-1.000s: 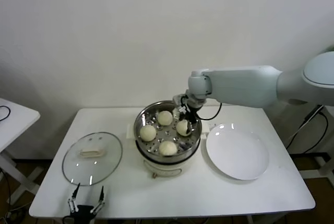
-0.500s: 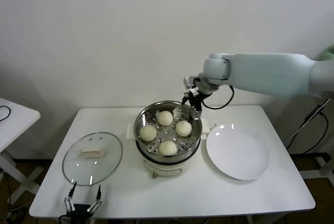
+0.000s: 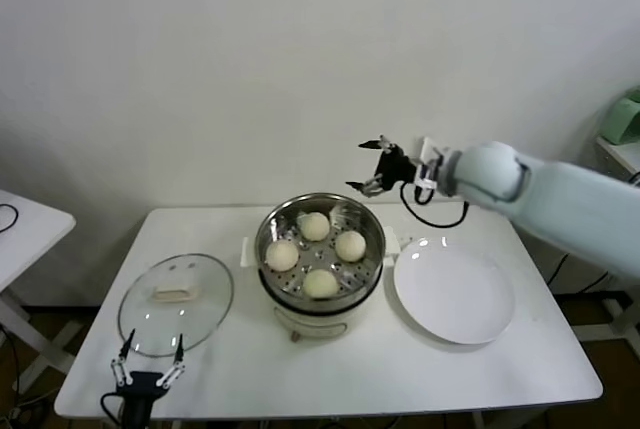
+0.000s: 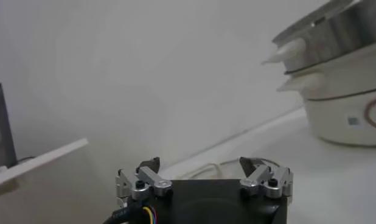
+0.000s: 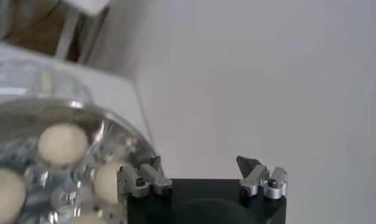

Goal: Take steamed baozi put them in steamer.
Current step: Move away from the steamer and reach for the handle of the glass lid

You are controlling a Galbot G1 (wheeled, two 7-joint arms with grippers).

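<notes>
**All four buns seated, right arm clear above the far rim**

Nearest, at 7 o'clock off the counter's front edge: left end effector (image 3: pixel 146 379), low and moving upward, fingers spread apart, nothing between them. Just beyond it on the white rectangular counter (image 3: pixel 330 369), at 9 o'clock from the pot: round glass lid with a cream handle (image 3: pixel 176 291), lying flat. At 3 o'clock from the pot: flat round white plate (image 3: pixel 454 289), bare.

Centre of the counter: round shiny stainless-steel steamer basket with a perforated bottom (image 3: pixel 372 261), seated on a cream-white electric pot base (image 3: pixel 318 321). Inside it, all four small smooth off-white steamed baozi (image 3: pixel 320 282), set roughly at 12, 3, 6 and 9 o'clock of the basket floor, apart from one another and resting free. Seen too in the right wrist view, low in the basket (image 5: pixel 61 143).

Farthest back: right end effector (image 3: pixel 378 166), raised above and behind the basket's 1 o'clock rim, fingers wide apart and empty, touching nothing.

Deciding relation: buns lying below and toward 7 o'clock from the right end effector, nearest one being the bun at the basket's 3 o'clock side. Round buns, so no long axis to line up with. Right arm much the nearer to the basket; left arm well apart, down at the front edge.

Judged from this layout: loading done, no bun left outside the steamer. Likely remaining: retreat of the right arm, clear of the rim.
</notes>
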